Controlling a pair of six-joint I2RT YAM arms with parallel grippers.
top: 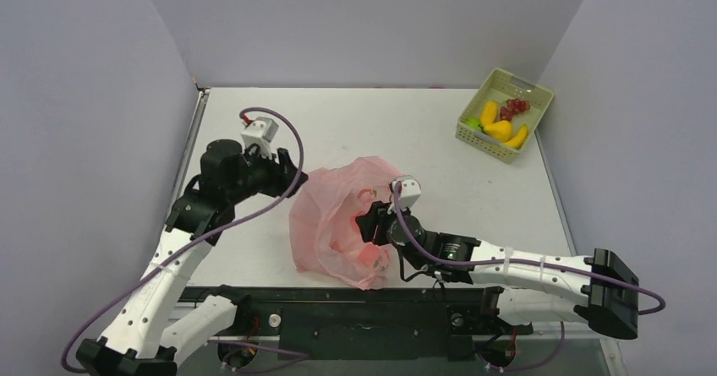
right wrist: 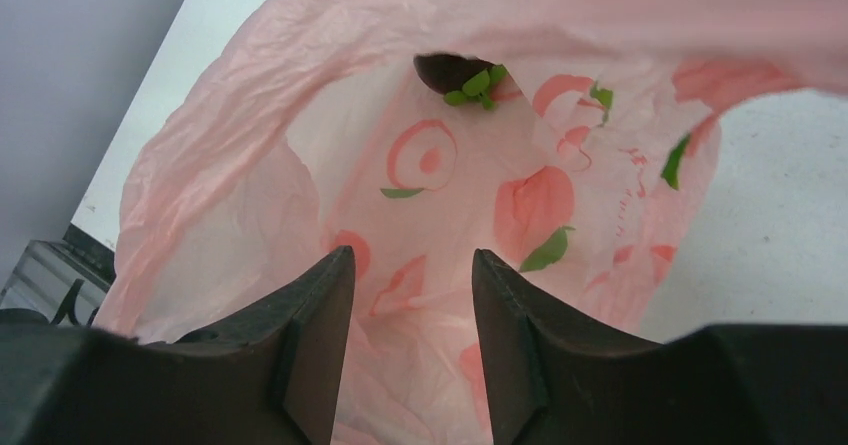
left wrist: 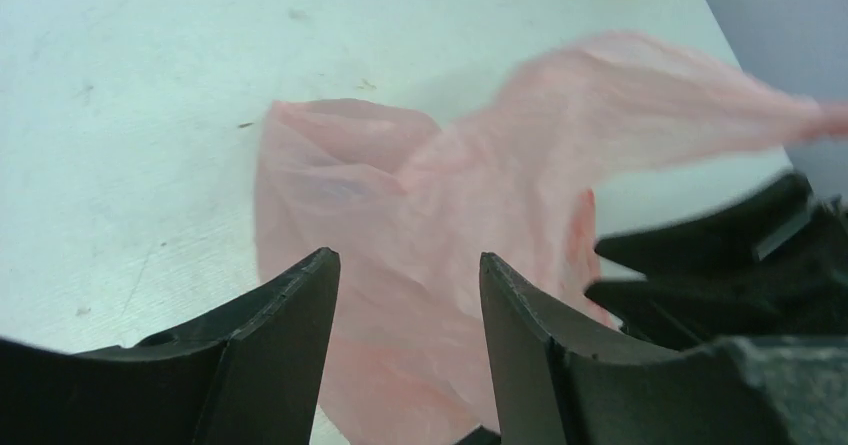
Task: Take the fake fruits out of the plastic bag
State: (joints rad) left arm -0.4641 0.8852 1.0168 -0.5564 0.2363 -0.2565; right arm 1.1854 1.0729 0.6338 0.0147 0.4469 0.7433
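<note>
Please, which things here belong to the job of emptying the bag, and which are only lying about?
Job: bag; dark fruit with green leaves, inside it; fruits already out; left gripper and right gripper, both open.
Only there: basket at the far right corner, holding those fruits.

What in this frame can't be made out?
Dark fruit with green leaves deep in the bag: right wrist view, a fold covers most of it.
Other bag contents: top view, pink film and the right arm hide them.
Fruits in the basket: top view, too small to count.
</note>
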